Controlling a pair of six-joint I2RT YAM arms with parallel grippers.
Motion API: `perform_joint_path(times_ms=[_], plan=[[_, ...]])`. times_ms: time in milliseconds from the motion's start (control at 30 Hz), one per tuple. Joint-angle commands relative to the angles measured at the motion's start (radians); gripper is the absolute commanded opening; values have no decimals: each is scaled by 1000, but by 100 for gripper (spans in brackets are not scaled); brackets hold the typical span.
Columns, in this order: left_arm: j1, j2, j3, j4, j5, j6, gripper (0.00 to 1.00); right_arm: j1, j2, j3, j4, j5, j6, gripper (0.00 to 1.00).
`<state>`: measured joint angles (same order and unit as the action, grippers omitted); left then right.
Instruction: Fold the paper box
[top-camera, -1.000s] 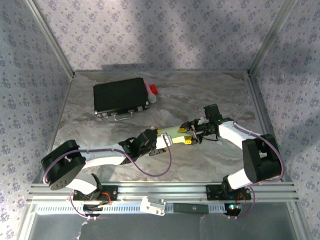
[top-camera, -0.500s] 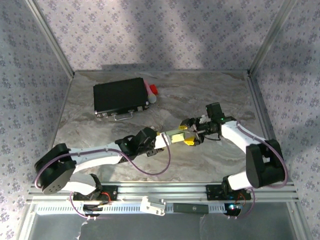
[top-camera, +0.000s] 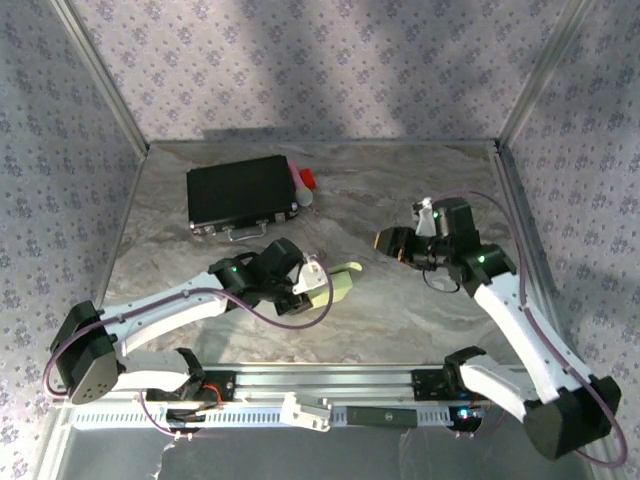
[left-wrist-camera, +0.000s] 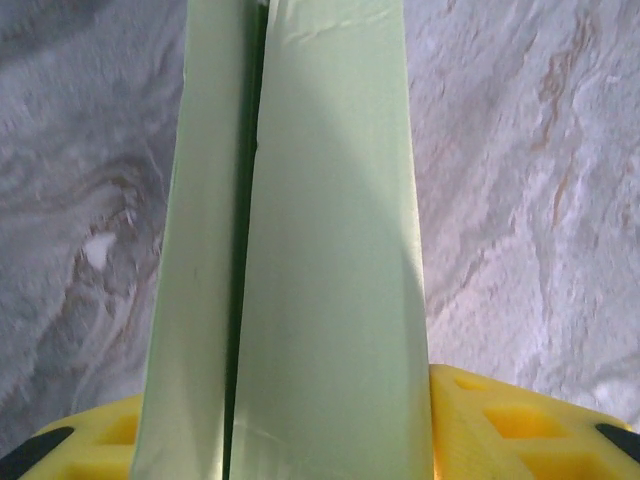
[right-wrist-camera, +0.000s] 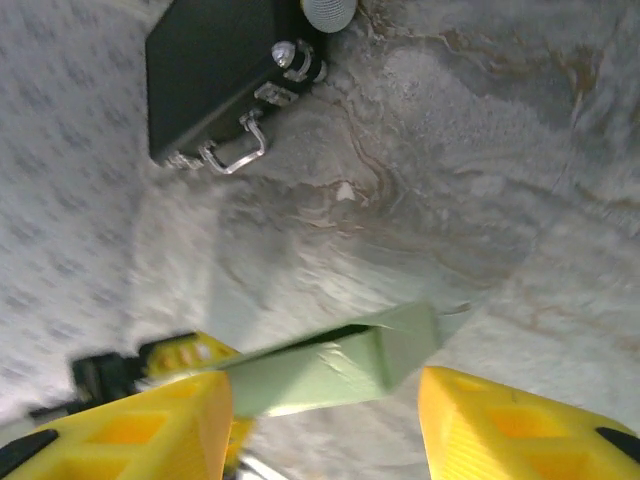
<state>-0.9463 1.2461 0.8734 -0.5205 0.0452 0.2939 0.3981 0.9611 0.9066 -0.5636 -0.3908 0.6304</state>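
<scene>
1. The pale light-green thin-card paper box (top-camera: 343, 284), part-folded into a long narrow shape, is clamped in the left gripper (top-camera: 320, 286), just 6 o'clock of the marbled grey surface's (top-camera: 420, 190) centre.
2. The right gripper (top-camera: 393, 240) hovers released, jaws wide, at the box's 2 o'clock, apart from it.
3. Likely best: hold the left clamp steady and close the right squarely on the free end, or the thin card may buckle.

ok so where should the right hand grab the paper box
Probably its free end. The left hand is shut on one end of the paper box, and the long slim body sticks out toward the right arm. In the right wrist view that end sits ahead of the open right hand, so come straight in from the right and close across its narrow width.
</scene>
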Motion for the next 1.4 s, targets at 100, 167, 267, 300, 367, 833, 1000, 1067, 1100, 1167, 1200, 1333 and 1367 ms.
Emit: perform_joint_path(times_ms=[100,167,267,300,367,833,1000,1067,1100,1167,1200,1333,1367], plan=[[56,-9,1,-92,79,2,48,219,-19,-130,122,408,-307,47],[68,-2,-4,-82,88,11,48,250,41,-108,106,441,-375,44],[73,8,-4,-74,90,19,47,287,118,-70,93,466,-464,42],[75,8,-4,-74,91,22,47,292,134,-63,98,454,-485,42],[75,4,-11,-68,86,30,47,299,169,-43,107,423,-522,42],[94,11,-14,-56,84,69,48,320,331,51,102,246,-662,40],[97,10,-16,-50,82,76,48,319,347,67,97,242,-673,37],[100,12,-14,-49,81,77,48,320,361,78,94,229,-678,35],[102,12,-15,-48,83,77,48,320,369,82,91,224,-680,34],[103,12,-15,-47,82,79,48,319,383,90,87,207,-681,31],[104,13,-16,-46,83,79,48,320,390,92,87,204,-680,30],[108,16,-16,-45,80,79,49,319,401,90,79,208,-677,27],[108,16,-16,-44,79,80,49,320,400,88,83,207,-671,27]])
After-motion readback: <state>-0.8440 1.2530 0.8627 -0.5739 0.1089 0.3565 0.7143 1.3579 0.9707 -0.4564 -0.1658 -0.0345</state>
